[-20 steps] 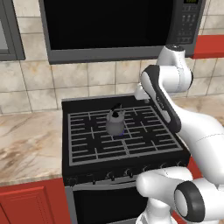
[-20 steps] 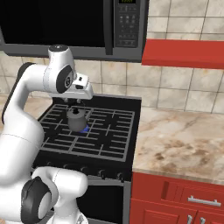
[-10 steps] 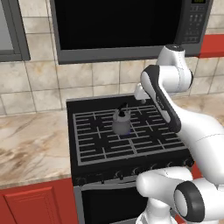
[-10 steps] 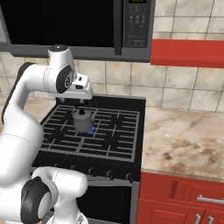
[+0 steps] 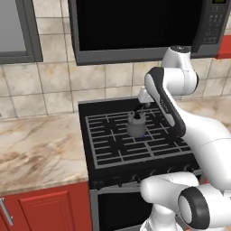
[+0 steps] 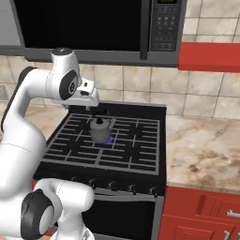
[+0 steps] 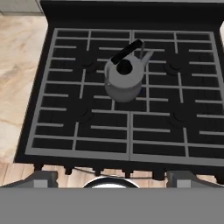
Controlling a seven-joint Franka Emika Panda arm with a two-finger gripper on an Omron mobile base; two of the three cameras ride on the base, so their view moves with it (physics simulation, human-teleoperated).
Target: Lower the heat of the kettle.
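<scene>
Left base view: marble surface (image 5: 38, 151) left of a black stove (image 5: 135, 140), beige tiled wall behind, black microwave (image 5: 140, 27) above, red cabinets (image 5: 45, 210) below. The kettle (image 5: 136, 126) (small, grey, black handle) stands on the grate near the stove's middle, with the pincer (image 5: 142, 107) hanging well above and in front of it. Right base view: the kettle (image 6: 101, 129) sits on the grate over a blue flame (image 6: 108, 139); knobs (image 6: 112, 187) line the stove front; marble surface (image 6: 206, 150) to the right. Hand view: the kettle (image 7: 124, 78), lid knob on, seen from above amid the stove's grate (image 7: 131, 92); the pincer's fingers stand spread wide and grasp nothing.
</scene>
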